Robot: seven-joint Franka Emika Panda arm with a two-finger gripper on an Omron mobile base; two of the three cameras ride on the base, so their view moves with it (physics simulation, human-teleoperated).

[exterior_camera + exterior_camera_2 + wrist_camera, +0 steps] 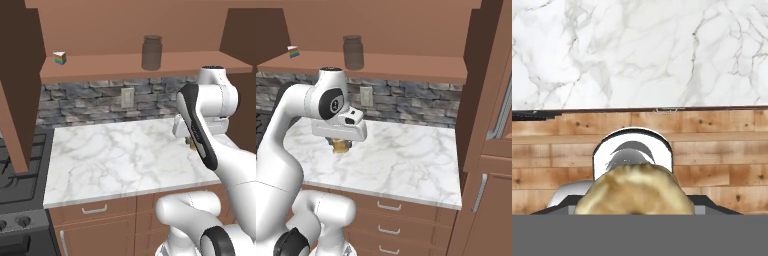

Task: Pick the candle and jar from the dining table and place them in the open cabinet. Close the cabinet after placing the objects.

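The tool point(342, 145) hung high up in front of the white marble worktop point(115, 160) and was clenched around the little yellow-gold candle point(341, 145). In the hand view the candle point(634, 189) sat big and close at the bottom, between the tool's tips. The grey jar point(151, 52) stood upright on the wooden shelf point(105, 67) of the cabinet point(406, 20), up above the worktop. A small rainbow-striped wedge point(60, 58) sat far off to the left on the same shelf. A brown cabinet door point(487, 85) stood open on the right. A black stove point(17, 195) was left of the worktop.
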